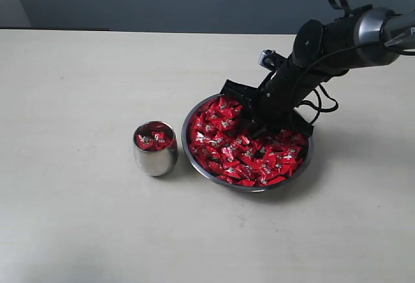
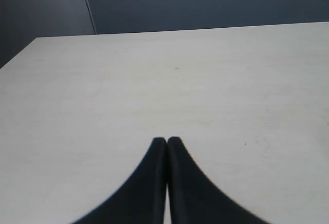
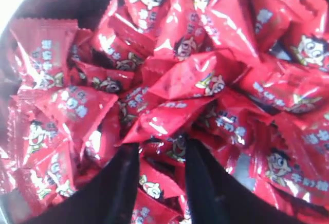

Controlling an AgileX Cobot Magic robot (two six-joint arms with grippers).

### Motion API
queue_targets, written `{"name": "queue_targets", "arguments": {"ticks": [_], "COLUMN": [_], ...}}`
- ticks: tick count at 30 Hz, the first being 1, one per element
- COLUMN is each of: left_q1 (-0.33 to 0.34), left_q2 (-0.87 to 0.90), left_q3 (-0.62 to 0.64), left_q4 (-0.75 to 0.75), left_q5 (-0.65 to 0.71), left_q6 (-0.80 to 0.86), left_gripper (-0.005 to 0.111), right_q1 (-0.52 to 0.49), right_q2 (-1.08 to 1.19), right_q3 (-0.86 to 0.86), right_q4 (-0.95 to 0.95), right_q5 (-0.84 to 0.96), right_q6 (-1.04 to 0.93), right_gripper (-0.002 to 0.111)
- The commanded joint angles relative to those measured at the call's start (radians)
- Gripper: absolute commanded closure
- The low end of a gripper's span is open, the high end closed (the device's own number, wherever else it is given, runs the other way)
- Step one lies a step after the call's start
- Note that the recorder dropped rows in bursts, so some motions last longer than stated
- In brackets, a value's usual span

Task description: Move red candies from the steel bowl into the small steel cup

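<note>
Nearest us, the small steel cup stands upright on the tabletop, just beside the steel bowl at the bowl's 9 o'clock. It holds red candies that lie below the rim. The bowl holds a deep pile of the same candies.

Farther back, the right end effector reaches in from 2 o'clock and is sunk into the pile near the bowl's middle. Its fingers stand partly apart with wrappers in the gap. We cannot tell whether they are pinched or lying loose. The left end effector is closed on nothing, over bare tabletop.

To pick well, we would close on a candy's body rather than its crimped edge. We would then lift straight up so slippery neighbours fall back into the bowl, and release low over the cup. We judge it has some room left, but a high drop may bounce out.
</note>
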State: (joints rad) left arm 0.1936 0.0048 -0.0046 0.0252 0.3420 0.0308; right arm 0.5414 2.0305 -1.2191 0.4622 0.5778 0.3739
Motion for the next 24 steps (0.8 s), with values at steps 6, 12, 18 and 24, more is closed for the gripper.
{"name": "queue_targets", "arguments": {"ticks": [6, 12, 18, 24], "left_q1": [-0.007, -0.007, -0.007, -0.007], "left_q2": [-0.005, -0.005, -0.005, -0.005], "left_q3": [0.005, 0.005, 0.005, 0.005], "left_q4": [0.002, 0.002, 0.002, 0.002], "left_q5": [-0.008, -0.008, -0.008, -0.008], "left_q6": [-0.001, -0.001, -0.001, -0.001], "left_gripper": [0.106, 0.106, 0.106, 0.106], "right_q1": [-0.053, -0.063, -0.063, -0.063], "right_q2": [-0.051, -0.049, -0.046, -0.044], "right_q3": [-0.003, -0.003, -0.003, -0.003], "right_q4": [-0.011, 0.024, 0.080, 0.087], "right_q5": [-0.004, 0.008, -0.044, -0.044], "right_q6": [0.022, 0.031, 0.047, 0.045], "right_gripper": [0.077, 0.077, 0.077, 0.077]}}
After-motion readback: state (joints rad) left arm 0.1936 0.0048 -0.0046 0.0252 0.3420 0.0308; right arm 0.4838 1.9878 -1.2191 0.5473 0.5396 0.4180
